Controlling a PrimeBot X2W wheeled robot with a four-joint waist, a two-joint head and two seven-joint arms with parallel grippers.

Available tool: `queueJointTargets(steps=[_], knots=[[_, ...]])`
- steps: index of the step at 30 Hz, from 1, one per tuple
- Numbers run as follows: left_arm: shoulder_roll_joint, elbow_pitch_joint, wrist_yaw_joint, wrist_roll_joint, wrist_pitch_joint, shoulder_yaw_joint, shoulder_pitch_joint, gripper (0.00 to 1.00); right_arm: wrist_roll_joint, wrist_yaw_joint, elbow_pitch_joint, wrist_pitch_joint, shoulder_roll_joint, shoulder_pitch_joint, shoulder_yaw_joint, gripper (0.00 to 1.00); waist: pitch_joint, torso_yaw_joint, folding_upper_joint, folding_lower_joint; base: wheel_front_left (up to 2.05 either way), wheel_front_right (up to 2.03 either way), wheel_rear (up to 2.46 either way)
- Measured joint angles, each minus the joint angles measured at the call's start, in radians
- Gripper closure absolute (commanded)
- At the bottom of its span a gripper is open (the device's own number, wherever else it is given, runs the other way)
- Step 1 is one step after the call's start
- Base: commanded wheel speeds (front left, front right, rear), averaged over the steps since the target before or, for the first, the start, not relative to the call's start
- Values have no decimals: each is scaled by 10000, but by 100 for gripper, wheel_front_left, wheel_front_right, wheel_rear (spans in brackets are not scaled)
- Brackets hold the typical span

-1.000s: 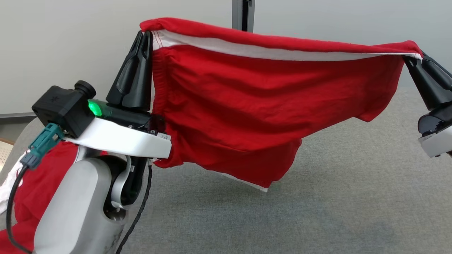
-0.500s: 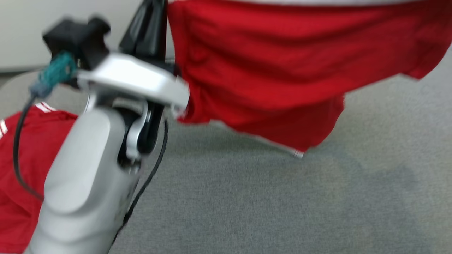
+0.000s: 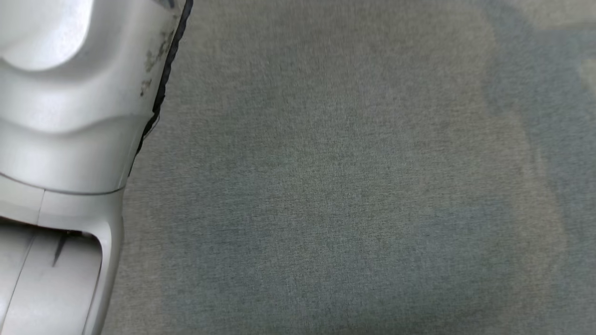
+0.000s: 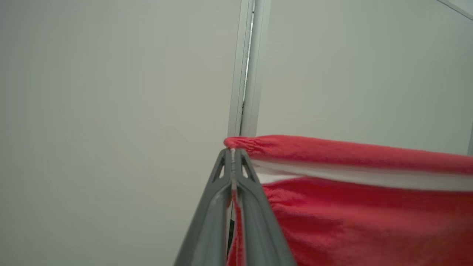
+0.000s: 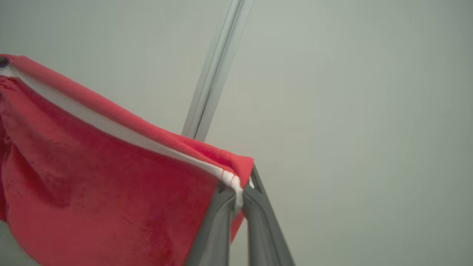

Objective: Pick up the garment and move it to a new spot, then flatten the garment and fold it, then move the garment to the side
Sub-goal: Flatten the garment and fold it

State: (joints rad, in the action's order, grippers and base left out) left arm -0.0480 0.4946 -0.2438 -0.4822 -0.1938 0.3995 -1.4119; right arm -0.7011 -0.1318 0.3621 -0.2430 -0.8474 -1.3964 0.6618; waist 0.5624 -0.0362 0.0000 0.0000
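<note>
The garment (image 4: 362,218) is red cloth with a white band along its top edge, hanging in the air against a pale wall. My left gripper (image 4: 232,155) is shut on the garment's top left corner, fingers pointing up. In the right wrist view the garment (image 5: 92,192) hangs down to the left, and my right gripper (image 5: 236,190) is shut on its other top corner at the white hem. The top edge stretches taut between the two grippers. In the head view my pale left arm (image 3: 60,116) shows at the left, over the grey surface (image 3: 349,186).
A pale wall with a vertical metal post (image 4: 247,74) stands behind the hanging cloth. The same post (image 5: 212,77) shows slanted in the right wrist view. A black cable (image 3: 163,88) runs down the left arm.
The head camera has tilted sharply down: the garment and both grippers, which it showed before, have left its top edge. Now it looks at the grey surface and the left arm.
</note>
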Motion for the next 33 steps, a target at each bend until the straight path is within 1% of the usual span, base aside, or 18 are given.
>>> queueJointTargets(steps=[3, 6, 9, 12, 15, 17, 21, 25, 30, 33], knots=[[-8, 642, 56, -546, -397, 623, -50, 100, -88, 0, 395, -140, 328, 103, 491, 100, 410, -40, 0, 0, 0, 0, 0], [-8, 844, 138, -982, -554, 1057, 155, 100, -228, 0, 581, -169, 431, 476, 757, 100, 532, -4, 0, 0, 0, 0, 0], [4, 1099, 199, -1425, -639, 1870, 965, 100, -418, 0, 633, -176, 510, 1274, 1116, 100, 501, 169, 0, 0, 0, 0, 0], [-12, 1149, 219, -1628, -677, 2374, 1940, 100, -573, 0, 752, -180, 487, 2213, 1597, 100, 332, 326, 0, 0, 0, 0, 0], [-6, 1041, 245, -1567, -683, 2640, 2995, 100, -771, 0, 940, -180, 420, 3037, 2029, 100, 74, 458, 0, 0, 0, 0, 0], [-4, 1039, 337, -1413, -694, 2746, 3739, 100, -926, 0, 1053, -180, 389, 3531, 2339, 100, -144, 529, 0, 0, 0, 0, 0], [0, 959, 506, -1112, -694, 2518, 5032, 100, -1394, 0, 1172, -182, 401, 4337, 2798, 100, -687, 632, 0, 0, 0, 0, 0], [-113, 1003, 915, -708, -696, 2399, 6171, 100, -1716, 0, 1273, -182, 435, 4984, 3478, 100, -1327, 701, 0, 0, 0, 0, 0], [-424, 1386, 1576, -305, -696, 2871, 7306, 100, -2276, 0, 1718, -184, 560, 5564, 4265, 100, -2237, 762, 0, 0, 0, 0, 0], [-518, 1542, 1864, -282, -696, 3033, 7840, 100, -2600, 0, 2002, -182, 635, 5900, 4861, 100, -2797, 797, 0, 0, 0, 0, 0]])
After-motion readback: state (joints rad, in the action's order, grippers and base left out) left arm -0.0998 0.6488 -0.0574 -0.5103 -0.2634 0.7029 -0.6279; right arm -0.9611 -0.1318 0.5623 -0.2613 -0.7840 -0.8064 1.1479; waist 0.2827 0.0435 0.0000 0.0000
